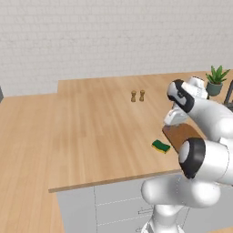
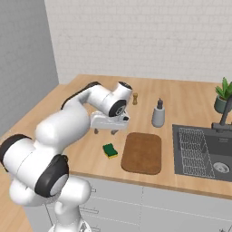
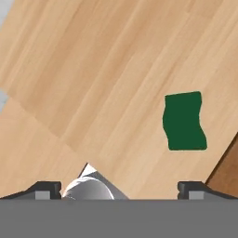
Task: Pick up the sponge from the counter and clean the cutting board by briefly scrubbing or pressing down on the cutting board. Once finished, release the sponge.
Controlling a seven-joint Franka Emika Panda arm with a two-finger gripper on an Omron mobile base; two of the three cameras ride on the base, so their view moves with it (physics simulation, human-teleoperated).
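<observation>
Bright, even rendered light, faint shadows, perhaps slightly soft.

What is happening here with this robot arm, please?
A white arm in a simulated kitchen is hovering over the counter, with its gripper open and holding nothing. The sponge lies green face up on the counter, just left of the cutting board as the right base view shows it, untouched. In the hand view the sponge sits off to one side of the fingertips, not between them. So the pick-up has not happened and the board is not yet scrubbed.
</observation>
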